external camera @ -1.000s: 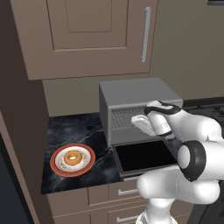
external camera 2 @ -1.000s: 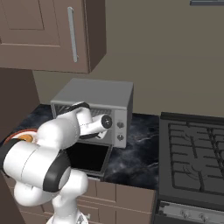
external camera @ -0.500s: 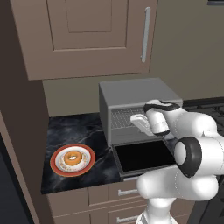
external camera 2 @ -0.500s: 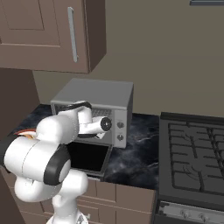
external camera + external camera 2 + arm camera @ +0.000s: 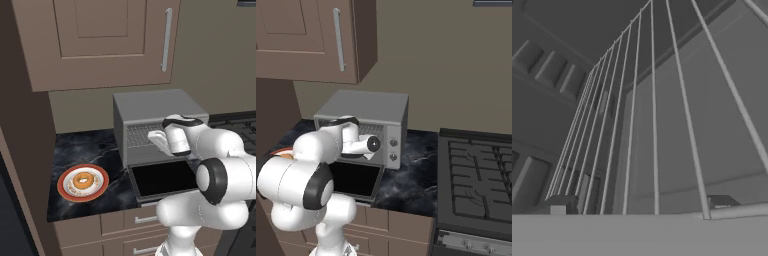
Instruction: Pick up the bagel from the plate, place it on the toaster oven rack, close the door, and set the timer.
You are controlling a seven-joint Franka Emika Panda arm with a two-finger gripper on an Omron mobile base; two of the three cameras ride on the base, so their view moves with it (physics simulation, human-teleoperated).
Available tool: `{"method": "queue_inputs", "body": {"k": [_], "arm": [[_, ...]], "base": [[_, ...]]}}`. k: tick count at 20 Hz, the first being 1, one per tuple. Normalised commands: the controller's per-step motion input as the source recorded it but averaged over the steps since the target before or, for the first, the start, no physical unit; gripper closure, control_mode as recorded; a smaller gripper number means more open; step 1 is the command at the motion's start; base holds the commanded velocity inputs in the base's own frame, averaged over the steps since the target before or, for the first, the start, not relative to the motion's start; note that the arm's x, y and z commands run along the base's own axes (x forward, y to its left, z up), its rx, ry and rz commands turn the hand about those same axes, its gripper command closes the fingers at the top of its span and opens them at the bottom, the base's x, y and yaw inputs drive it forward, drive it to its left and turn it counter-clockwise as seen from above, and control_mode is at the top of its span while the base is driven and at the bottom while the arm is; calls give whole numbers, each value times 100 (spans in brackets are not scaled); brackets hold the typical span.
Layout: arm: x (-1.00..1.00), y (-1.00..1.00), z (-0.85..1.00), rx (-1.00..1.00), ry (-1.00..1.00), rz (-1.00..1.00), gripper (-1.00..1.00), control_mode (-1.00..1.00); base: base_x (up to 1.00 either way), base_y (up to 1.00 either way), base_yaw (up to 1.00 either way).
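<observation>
The bagel [image 5: 82, 180], a golden ring, lies in the middle of the red-rimmed plate [image 5: 65, 190] on the dark counter, left of the toaster oven. The oven's door [image 5: 162, 178] hangs open and flat, dark glass up. Inside the cavity sits the toaster oven rack [image 5: 137, 135], whose silver wires [image 5: 653, 125] run close under the hand. My gripper [image 5: 157, 140] is at the oven's mouth just above the rack, open and holding nothing, fingertips [image 5: 559, 205] wide apart. It is well to the right of the bagel.
The grey toaster oven [image 5: 363, 107] has two knobs [image 5: 392, 144] on its right front. A black stove top [image 5: 476, 185] lies to the right. Brown wall cabinets [image 5: 100, 40] hang above, and a tall brown panel [image 5: 20, 150] bounds the counter's left end.
My hand and wrist have eased slightly left at the oven's mouth. The bagel, plate and door have stayed put.
</observation>
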Motion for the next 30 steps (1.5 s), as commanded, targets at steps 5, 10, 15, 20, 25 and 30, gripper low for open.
{"method": "queue_inputs", "body": {"k": [5, 10, 15, 20, 25, 30], "arm": [[23, 10, -8, 4, 0, -3, -100, -100], [27, 6, -14, 5, 0, -2, -100, -100], [22, 0, -18, 7, 0, -2, -100, -100], [16, 0, -19, 6, 0, -1, 100, -100], [15, 0, -9, 1, 13, -1, 100, -100], [2, 0, -1, 0, 31, 0, 100, -100]], "base": [[0, 0, 0], [0, 0, 0], [0, 0, 0], [0, 0, 0], [0, 0, 0], [0, 0, 0]]}}
